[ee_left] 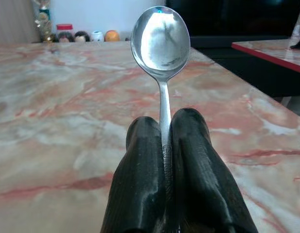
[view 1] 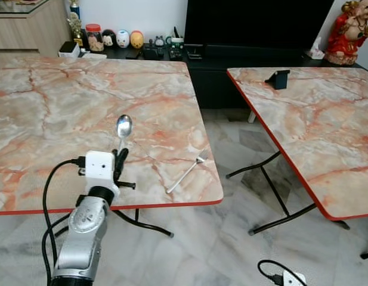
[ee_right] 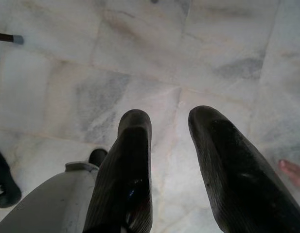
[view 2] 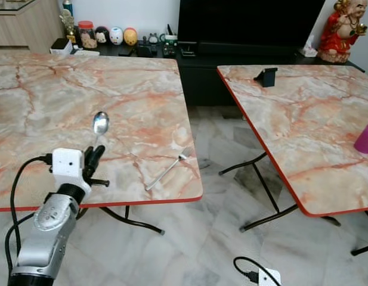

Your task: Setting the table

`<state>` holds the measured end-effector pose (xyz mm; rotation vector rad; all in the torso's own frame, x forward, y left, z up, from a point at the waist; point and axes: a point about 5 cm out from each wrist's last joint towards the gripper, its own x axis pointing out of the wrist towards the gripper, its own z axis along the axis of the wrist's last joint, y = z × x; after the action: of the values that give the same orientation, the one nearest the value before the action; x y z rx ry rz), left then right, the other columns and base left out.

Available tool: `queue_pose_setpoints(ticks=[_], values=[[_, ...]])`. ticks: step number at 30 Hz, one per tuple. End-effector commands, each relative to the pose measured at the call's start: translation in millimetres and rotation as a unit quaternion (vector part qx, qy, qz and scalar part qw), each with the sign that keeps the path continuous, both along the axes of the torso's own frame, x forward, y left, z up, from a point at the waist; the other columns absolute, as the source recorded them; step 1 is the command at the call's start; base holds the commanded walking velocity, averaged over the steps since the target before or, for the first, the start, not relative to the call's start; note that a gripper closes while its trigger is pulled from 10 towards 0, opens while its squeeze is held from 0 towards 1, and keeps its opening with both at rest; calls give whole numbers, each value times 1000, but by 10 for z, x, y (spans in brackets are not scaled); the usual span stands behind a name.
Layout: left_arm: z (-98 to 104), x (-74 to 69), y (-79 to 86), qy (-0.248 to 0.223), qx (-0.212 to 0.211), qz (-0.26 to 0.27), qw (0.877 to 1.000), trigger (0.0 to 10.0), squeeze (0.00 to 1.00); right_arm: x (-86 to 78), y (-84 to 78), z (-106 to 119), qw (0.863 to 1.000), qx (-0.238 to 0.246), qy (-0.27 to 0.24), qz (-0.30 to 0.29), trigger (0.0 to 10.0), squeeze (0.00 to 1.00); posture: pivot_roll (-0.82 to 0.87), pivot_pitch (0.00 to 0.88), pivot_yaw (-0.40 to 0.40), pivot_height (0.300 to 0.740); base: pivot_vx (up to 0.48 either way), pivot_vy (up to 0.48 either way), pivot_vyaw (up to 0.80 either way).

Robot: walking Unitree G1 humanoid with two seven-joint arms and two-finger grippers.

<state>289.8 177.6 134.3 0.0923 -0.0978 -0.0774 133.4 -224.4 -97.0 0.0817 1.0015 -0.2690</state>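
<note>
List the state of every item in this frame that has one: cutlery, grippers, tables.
spoon: held upright by its handle, bowl up, above the left table
left gripper: shut on the spoon
fork: lying flat near the left table's front right corner, untouched
right gripper: open, hanging over the floor
left table: unfolded, standing
right table: unfolded, standing

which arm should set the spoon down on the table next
Left. The left gripper already clamps the spoon over the table; the right gripper hangs open above the floor.
</note>
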Motion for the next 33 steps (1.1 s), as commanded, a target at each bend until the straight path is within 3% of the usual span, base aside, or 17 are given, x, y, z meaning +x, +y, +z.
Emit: queue_pose_setpoints(ticks=[1,33], values=[[58,5,-8,-14,5,-2,1000,10000,0,16,-42,15,1000,-4,-4,-7,10000,0,93,0,-112,740,0,-281,0],[49,2,-44,-13,4,-6,1000,10000,0,11,-24,8,1000,-2,1,-3,10000,0,77,0,-99,740,0,-274,0]])
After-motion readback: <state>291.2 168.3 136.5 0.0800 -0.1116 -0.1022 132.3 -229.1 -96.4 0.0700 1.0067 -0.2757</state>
